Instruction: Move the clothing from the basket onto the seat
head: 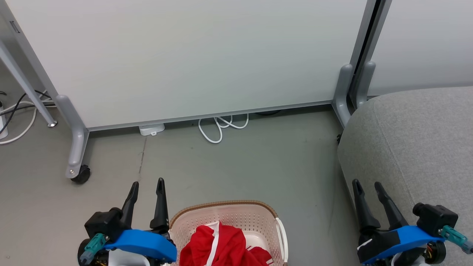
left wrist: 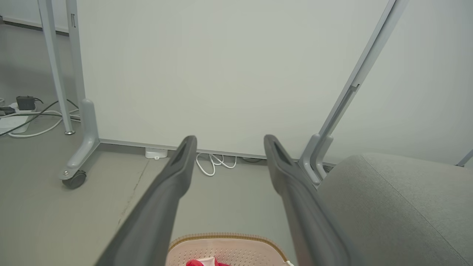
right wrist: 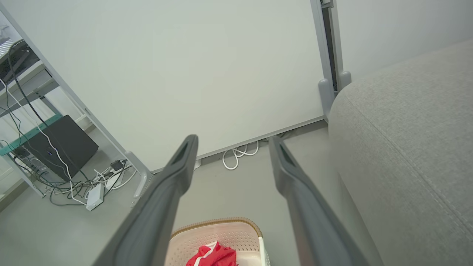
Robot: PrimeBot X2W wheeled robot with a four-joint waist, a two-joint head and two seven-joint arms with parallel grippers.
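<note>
Smooth grey floor (head: 240,166) runs from the robot to a pale partition (head: 184,55) standing on grey legs.

Far to the left of the left gripper (head: 148,182), black and white cables (right wrist: 70,184) lie tangled on the floor by a slanted grey pole (head: 26,87). A black box (right wrist: 59,146) sits under a shelf frame there. Ahead of that gripper and slightly to its left, a partition leg ends in a black caster (head: 82,174).

The left gripper hangs above the floor with its two dark fingers spread wide, holding nothing.

Just to its right, the basket (head: 229,216) stands on the floor, cream with a brown rim and perforated walls. The clothing (head: 221,245), bright red with a white stripe, lies heaped inside the basket, below and between the two grippers.

Ahead of the basket, at the partition's foot, a white plug box (head: 151,129) and a looped white cord (head: 218,127) rest on the floor.

The right gripper (head: 366,183) is well to the right of the basket, its fingers also wide apart and empty. In the head view it sits at the left edge of the seat (head: 417,140). The seat's light grey woven fabric, crossed by a stitched seam, spreads ahead of this gripper and to its right. Behind the seat stands a second panel (head: 425,40).
</note>
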